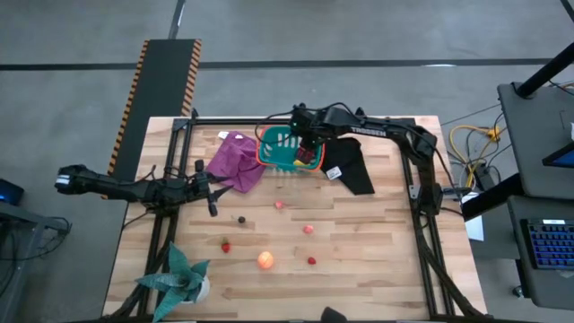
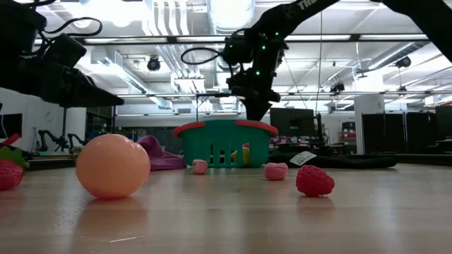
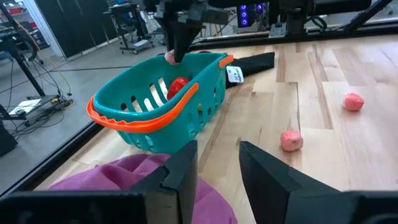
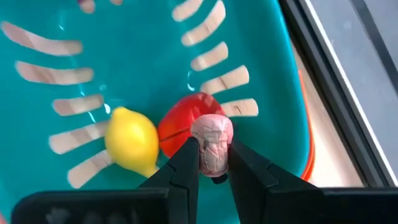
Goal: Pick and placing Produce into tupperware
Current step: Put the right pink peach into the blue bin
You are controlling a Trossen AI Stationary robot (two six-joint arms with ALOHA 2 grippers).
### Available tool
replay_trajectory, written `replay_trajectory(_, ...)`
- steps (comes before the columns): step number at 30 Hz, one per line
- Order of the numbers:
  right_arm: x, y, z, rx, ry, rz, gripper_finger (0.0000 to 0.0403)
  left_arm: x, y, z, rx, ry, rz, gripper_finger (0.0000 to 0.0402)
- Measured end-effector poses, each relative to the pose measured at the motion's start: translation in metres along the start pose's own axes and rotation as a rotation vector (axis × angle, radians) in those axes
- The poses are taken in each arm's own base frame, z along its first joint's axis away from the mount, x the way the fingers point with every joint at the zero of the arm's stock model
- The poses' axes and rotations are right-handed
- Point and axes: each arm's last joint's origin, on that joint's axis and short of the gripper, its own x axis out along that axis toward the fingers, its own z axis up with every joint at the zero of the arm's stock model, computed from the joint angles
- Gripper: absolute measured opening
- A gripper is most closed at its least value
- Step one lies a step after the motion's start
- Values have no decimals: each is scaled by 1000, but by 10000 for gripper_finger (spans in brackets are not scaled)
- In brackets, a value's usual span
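Jaws of right gripper (image 4: 214, 163) half-hide pink piece (image 4: 212, 142).

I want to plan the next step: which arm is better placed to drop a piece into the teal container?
The right. Its gripper hangs over the tupperware, fingers shut on a pink piece. The left gripper waits by the purple cloth, open and empty.

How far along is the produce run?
Done: a yellow lemon and red pepper lie in the tupperware. In hand: the right gripper holds a pink piece over them, unreleased. Left: six pieces on the table, including the orange-peach ball and a dark piece. The left gripper waits open beside the purple cloth.
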Motion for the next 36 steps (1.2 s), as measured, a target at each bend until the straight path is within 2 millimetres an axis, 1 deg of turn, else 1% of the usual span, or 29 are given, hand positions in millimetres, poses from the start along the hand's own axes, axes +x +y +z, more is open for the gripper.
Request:
replay_trajectory(4, 6, 0, -1, -4, 20, -36, 63, 1, 0, -1, 5, 9, 0, 105)
replay_trajectory(8, 6, -1, -2, -6, 27, -62, 63, 1, -1, -1, 7, 13, -1, 105)
replay_trajectory(24, 5, -2, -3, -14, 31, -63, 64, 1, 0, -1, 6, 11, 0, 105)
replay_trajectory(27, 5, -2, -3, -14, 31, -63, 71, 1, 0, -1, 6, 11, -1, 105)
replay_trajectory(36, 4, -2, -2, -13, 26, -63, 109, 1, 0, -1, 5, 11, 0, 105)
